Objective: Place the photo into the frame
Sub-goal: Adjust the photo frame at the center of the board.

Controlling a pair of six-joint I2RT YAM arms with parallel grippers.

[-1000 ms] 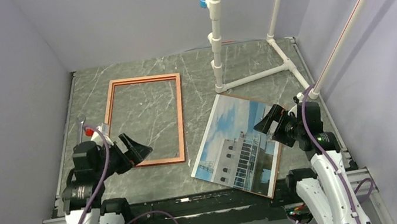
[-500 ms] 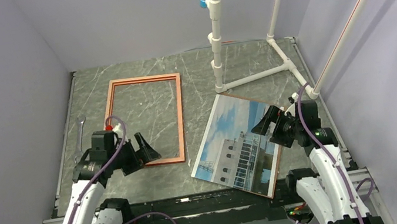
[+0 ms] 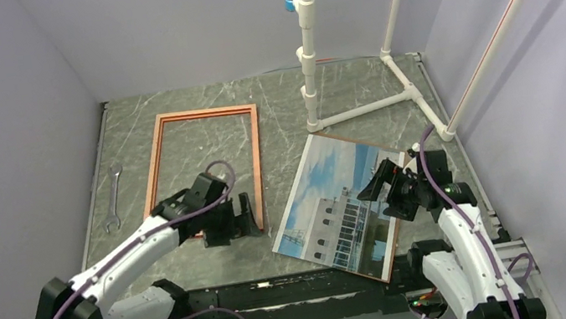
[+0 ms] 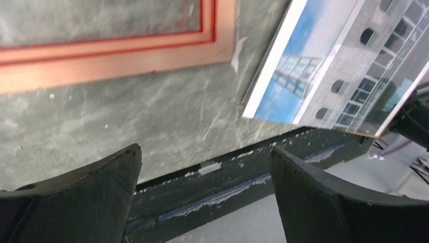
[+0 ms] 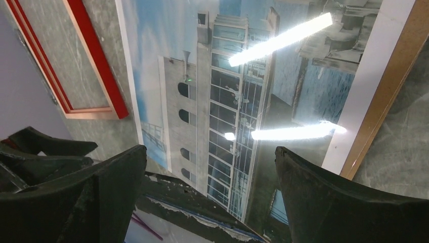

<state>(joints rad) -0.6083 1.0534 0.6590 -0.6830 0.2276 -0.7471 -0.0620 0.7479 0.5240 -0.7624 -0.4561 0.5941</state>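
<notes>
The photo [image 3: 328, 203], a white building against blue sky, lies face up at the front right, on a brown backing board [image 3: 398, 234] whose edge shows along its right side. The frame [image 3: 258, 163], orange-brown, lies flat at the left; the table shows through it. My left gripper [image 3: 250, 215] is open and empty at the frame's near right corner, between frame and photo. My right gripper [image 3: 377, 196] is open and empty just above the photo's right part. The left wrist view shows the frame's rail [image 4: 116, 58] and the photo's corner [image 4: 329, 55]. The right wrist view shows the photo [image 5: 227, 91], the board [image 5: 389, 96] and the frame's red edge [image 5: 96, 61].
A wrench [image 3: 112, 200] lies left of the frame. A white pipe stand [image 3: 310, 79] rises at the back, its feet spreading to the right wall. The table's near edge and its black rail [image 4: 243, 167] run just below both grippers.
My left arm has swung right, from the frame's near left corner to its near right corner beside the photo. My right gripper has moved slightly down and toward me over the photo.
</notes>
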